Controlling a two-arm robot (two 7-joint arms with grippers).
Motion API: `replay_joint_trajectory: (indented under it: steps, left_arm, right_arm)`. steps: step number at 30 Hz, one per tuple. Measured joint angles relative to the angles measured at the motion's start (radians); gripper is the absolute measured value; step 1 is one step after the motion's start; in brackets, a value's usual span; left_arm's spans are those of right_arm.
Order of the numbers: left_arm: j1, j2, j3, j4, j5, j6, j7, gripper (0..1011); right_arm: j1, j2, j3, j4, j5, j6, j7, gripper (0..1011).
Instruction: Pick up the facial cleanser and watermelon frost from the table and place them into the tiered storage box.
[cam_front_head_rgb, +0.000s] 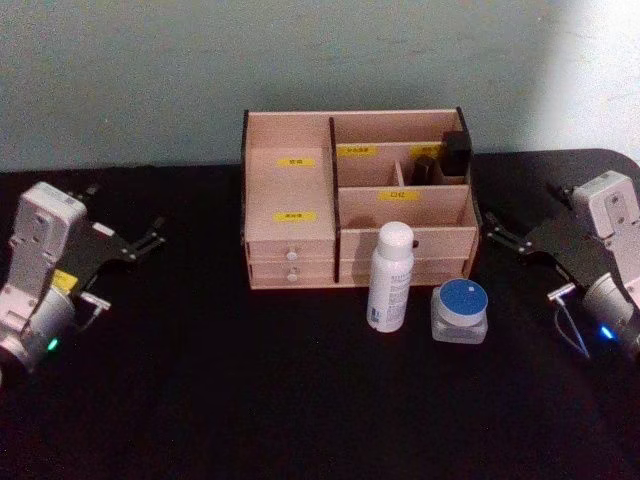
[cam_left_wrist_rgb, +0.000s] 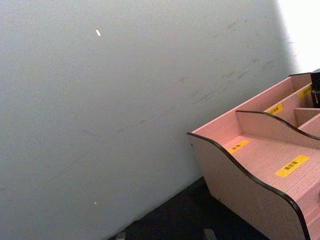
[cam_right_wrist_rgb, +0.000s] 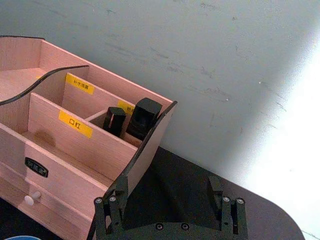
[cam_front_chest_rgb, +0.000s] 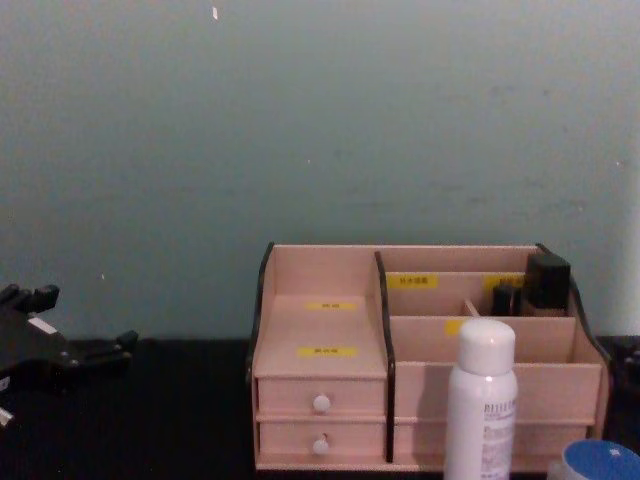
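The facial cleanser (cam_front_head_rgb: 390, 277), a white bottle with a rounded cap, stands upright just in front of the tiered storage box (cam_front_head_rgb: 290, 190). To its right sits the watermelon frost (cam_front_head_rgb: 460, 311), a small clear jar with a blue lid. In the chest view the bottle (cam_front_chest_rgb: 482, 400) and the jar lid (cam_front_chest_rgb: 600, 462) stand before the box (cam_front_chest_rgb: 320, 325). My left gripper (cam_front_head_rgb: 150, 238) hovers open at the far left, well apart from the box. On the right, level with the box's side, my right gripper (cam_front_head_rgb: 497, 235) is open and holds nothing; its fingers (cam_right_wrist_rgb: 107, 210) point at the box's side wall (cam_right_wrist_rgb: 145, 150).
Two dark small containers (cam_front_head_rgb: 455, 155) stand in the box's back right compartment. The box has yellow labels and small drawers with white knobs (cam_front_head_rgb: 293, 254). A pale wall rises close behind the box. The black table (cam_front_head_rgb: 200, 400) is bare in front.
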Motion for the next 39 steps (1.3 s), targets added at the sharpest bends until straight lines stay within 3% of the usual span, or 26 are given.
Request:
replay_joint_trajectory:
  steps: [39]
  left_arm:
    - [0.000, 0.000, 0.000, 0.000, 0.000, 0.000, 0.000, 1001]
  right_arm:
    - [0.000, -0.001, 0.002, 0.000, 0.000, 0.000, 0.000, 1003]
